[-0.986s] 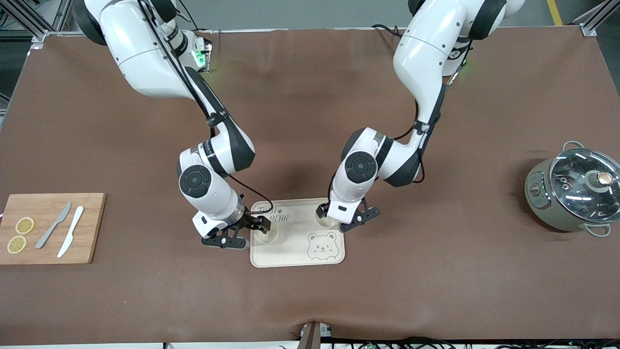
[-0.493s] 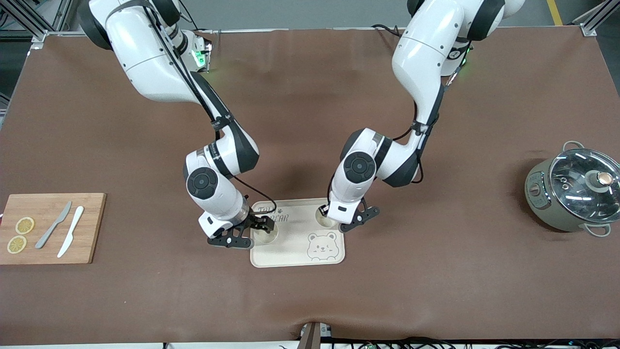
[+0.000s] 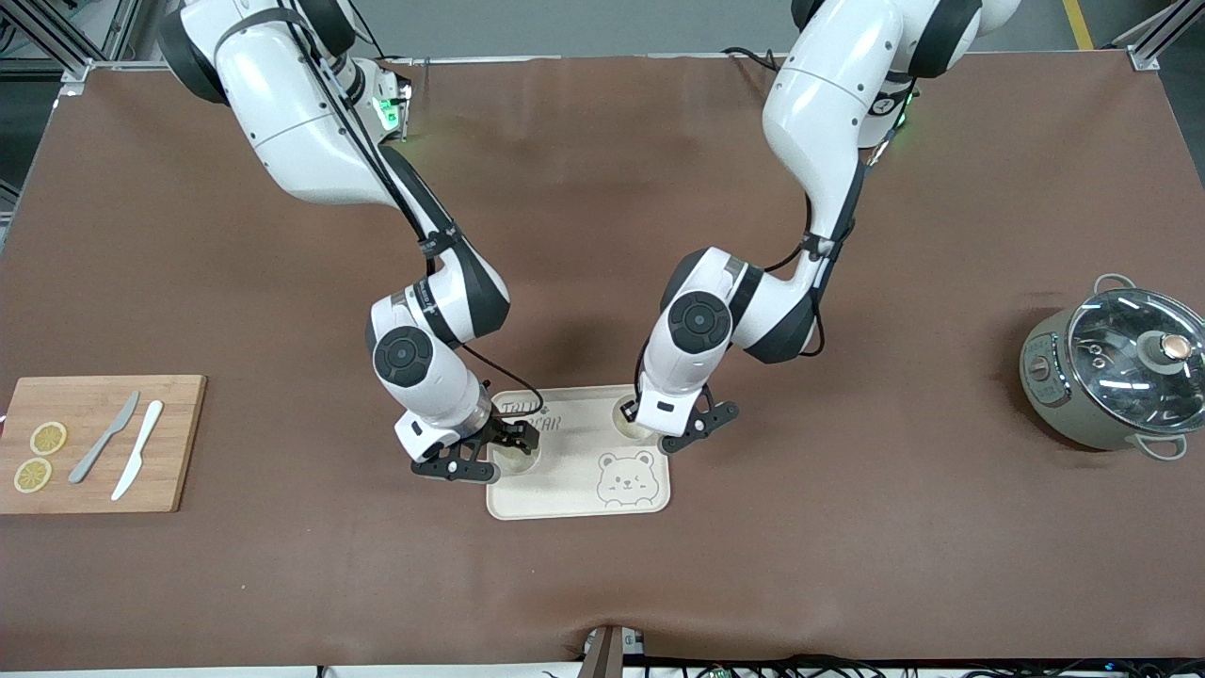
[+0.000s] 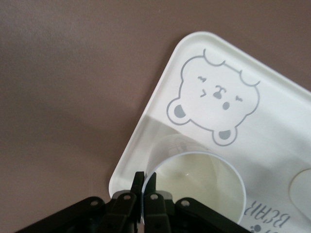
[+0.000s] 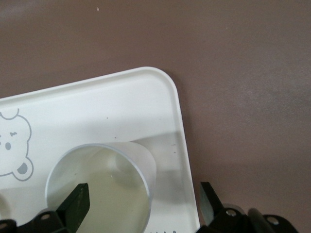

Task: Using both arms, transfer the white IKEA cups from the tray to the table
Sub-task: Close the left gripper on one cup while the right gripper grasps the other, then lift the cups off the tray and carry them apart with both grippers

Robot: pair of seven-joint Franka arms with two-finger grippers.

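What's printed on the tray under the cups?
A grey outline bear face on the cream tray, plus grey lettering; the left wrist view shows it best.

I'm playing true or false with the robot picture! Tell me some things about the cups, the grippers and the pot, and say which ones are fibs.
1. Both white cups, one and the other, stand on the bear tray. True.
2. The left gripper pinches the rim of its cup. True.
3. The right gripper is squeezed shut. False: its fingers are spread wide at the other cup.
4. The pot has no lid. False: a glass lid sits on it.
5. Two knives, grey and white, lie on the wooden board. True.
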